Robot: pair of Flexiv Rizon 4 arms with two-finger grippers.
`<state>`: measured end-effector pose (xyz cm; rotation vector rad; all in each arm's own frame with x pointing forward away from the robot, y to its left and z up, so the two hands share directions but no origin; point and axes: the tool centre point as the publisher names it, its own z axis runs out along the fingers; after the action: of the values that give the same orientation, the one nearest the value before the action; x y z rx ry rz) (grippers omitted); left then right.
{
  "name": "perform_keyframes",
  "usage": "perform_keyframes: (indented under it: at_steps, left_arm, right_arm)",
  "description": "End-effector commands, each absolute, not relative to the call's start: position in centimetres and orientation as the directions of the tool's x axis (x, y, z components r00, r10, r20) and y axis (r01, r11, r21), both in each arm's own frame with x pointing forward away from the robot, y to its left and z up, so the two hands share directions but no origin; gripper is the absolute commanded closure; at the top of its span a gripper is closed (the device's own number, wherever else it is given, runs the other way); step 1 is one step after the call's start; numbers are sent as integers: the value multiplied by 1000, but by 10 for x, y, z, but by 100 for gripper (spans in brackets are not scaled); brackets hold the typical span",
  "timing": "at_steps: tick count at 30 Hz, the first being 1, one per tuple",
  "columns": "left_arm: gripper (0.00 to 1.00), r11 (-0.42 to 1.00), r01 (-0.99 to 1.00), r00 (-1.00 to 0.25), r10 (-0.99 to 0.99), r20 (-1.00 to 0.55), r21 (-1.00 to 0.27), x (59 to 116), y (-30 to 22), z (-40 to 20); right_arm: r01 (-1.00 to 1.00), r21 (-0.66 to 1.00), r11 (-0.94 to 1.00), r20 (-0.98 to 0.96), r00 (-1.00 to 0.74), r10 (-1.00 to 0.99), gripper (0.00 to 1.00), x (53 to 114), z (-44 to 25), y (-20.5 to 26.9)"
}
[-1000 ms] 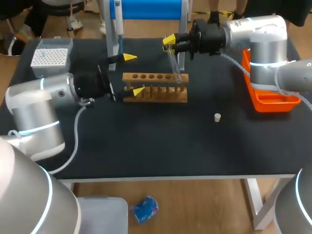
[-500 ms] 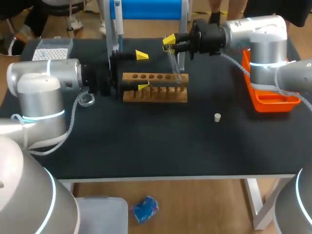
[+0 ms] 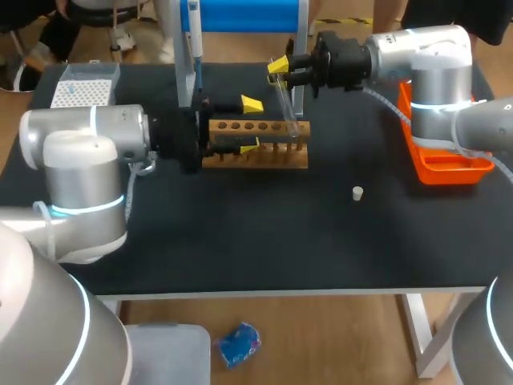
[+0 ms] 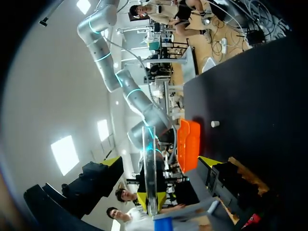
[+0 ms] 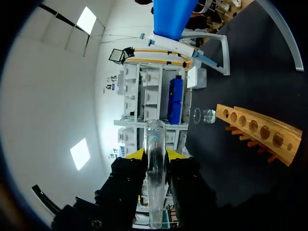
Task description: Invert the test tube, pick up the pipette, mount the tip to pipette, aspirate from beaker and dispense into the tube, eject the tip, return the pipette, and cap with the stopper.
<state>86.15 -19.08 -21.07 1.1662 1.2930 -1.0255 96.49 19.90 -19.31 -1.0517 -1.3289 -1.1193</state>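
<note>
Currently, right claw (image 3: 279, 70) grips one test tube (image 3: 287, 107); left claw (image 3: 250, 125) stands spread.

Head camera high above and behind, looking down over the whole surface (image 3: 264, 241), both wrist cameras low and close, left one facing the right arm (image 4: 144, 110), all three sharing the tube (image 3: 287, 108).

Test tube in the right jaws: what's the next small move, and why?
Probably ease the left arm forward toward the test tube. The right jaws grip one end of it, tilted over the rack, while the left jaws are open, lined up with it but short of it.
</note>
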Motion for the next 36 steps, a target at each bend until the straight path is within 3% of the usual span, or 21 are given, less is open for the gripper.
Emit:
perform_keyframes:
  at_steps: [1, 24, 36]
  left_arm:
    - [0, 113, 993, 7, 104, -995, 19, 870, -209, -205]
    - [0, 105, 991, 69, 110, -991, 81, 869, -265, -200]
    - [3, 106, 994, 2, 70, -998, 10, 876, -264, -201]
  right_arm:
    - [983, 57, 174, 998, -57, -2, 100, 965, -192, 198]
    - [983, 57, 174, 998, -57, -2, 100, 965, -192, 198]
    - [983, 57, 174, 998, -57, -2, 100, 965, -192, 198]
